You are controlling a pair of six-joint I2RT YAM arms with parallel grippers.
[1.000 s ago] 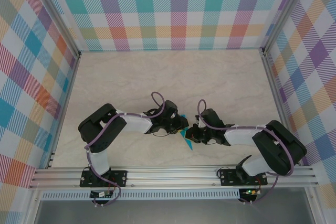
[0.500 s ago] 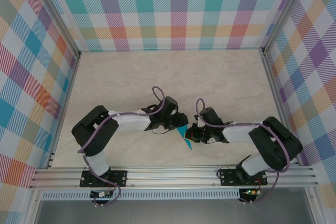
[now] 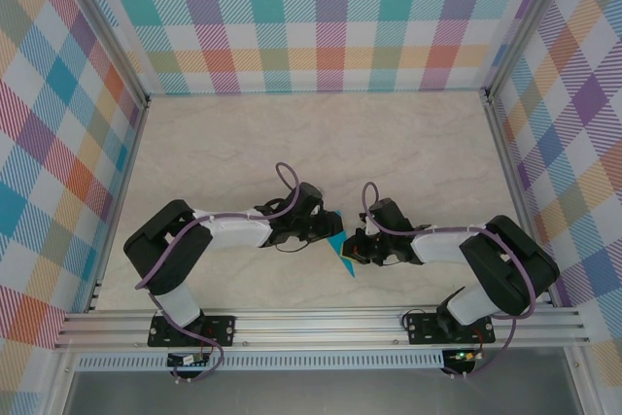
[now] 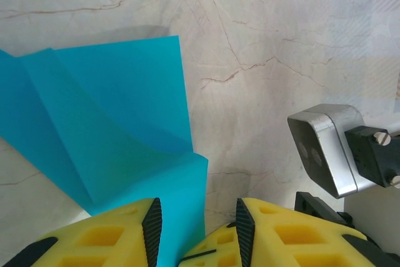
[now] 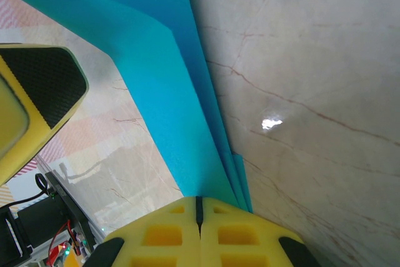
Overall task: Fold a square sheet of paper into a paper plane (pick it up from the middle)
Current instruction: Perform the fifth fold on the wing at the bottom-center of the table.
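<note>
Mid-fold, with the thin teal-blue folded paper sheet [image 3: 342,258] over the pale marble tabletop [image 4: 281,42] between the arms, pressed down under the fully closed right gripper [image 5: 199,201], one flap loose between the part-open left gripper's [image 4: 197,207] yellow fingers [image 4: 125,236]; next, likely: nipping that flap and creasing.

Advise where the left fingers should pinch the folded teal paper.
Probably the loose flap of the folded teal paper lying between the open fingers of the left gripper; close straight on from that edge. The right gripper is shut and pressing on the stacked layers, so that end is taken.
</note>
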